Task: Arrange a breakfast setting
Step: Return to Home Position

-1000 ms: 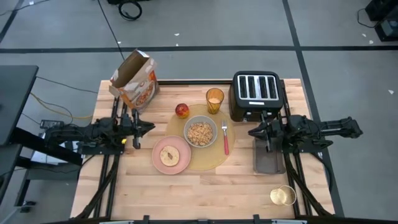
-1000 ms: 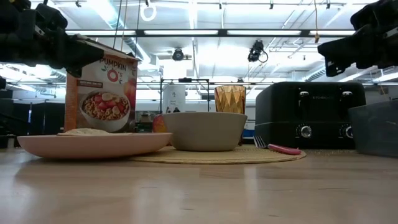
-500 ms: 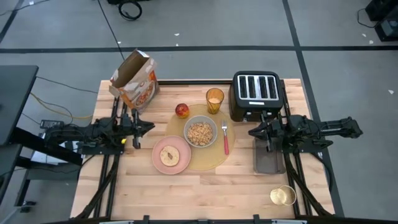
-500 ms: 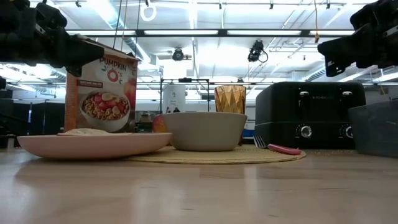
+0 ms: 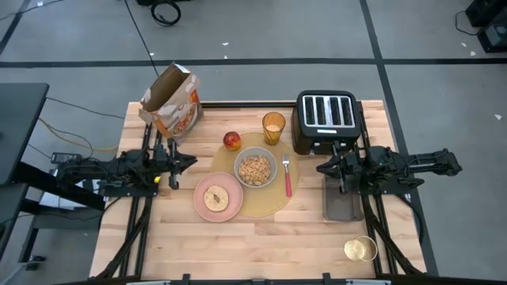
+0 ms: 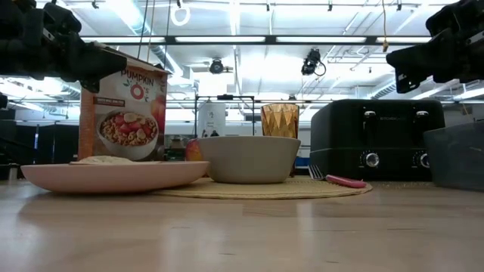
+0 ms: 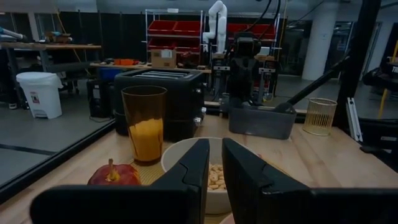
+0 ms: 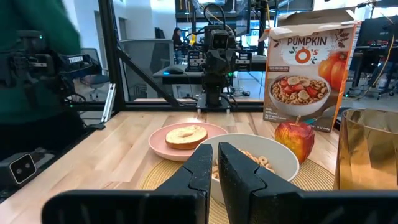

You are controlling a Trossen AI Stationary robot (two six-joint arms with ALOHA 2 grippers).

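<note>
The round tan placemat lies mid-table. On it stand the grey bowl with cereal and the red-handled fork; the pink plate with a bagel overlaps the mat's left edge. The amber glass and the red-yellow apple stand at its far edge. My left gripper hovers left of the mat, slightly open and empty. My right gripper hovers right of the mat, shut and empty.
A black four-slot toaster stands at the far right, an open cereal box at the far left. A dark grey tray lies under my right arm; a gold wire cup stands near the right front corner.
</note>
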